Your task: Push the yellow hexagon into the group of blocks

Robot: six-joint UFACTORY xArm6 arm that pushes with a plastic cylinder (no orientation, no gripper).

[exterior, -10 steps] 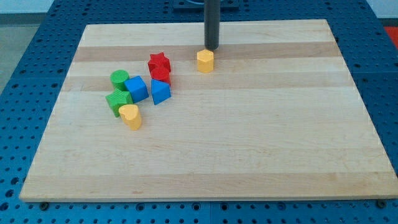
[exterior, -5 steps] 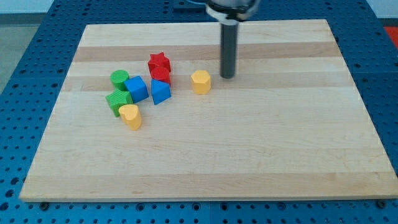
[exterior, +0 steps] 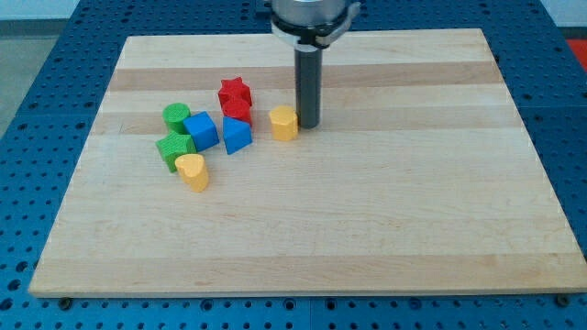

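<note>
The yellow hexagon (exterior: 284,122) lies on the wooden board, just right of the group of blocks. My tip (exterior: 307,125) stands against its right side. The group sits at the view's left: a red star (exterior: 235,92) with a red block (exterior: 238,111) below it, a blue block (exterior: 237,137) nearest the hexagon with a small gap between them, a blue cube (exterior: 201,130), a green cylinder (exterior: 176,115), a green block (exterior: 174,148) and a yellow heart-shaped block (exterior: 193,170).
The wooden board (exterior: 413,202) lies on a blue perforated table (exterior: 37,101). The arm's head (exterior: 310,16) hangs over the board's top edge, above the rod.
The yellow hexagon has moved down and to the left, toward the group. My tip went from behind it, round to its right side, and now touches it.
</note>
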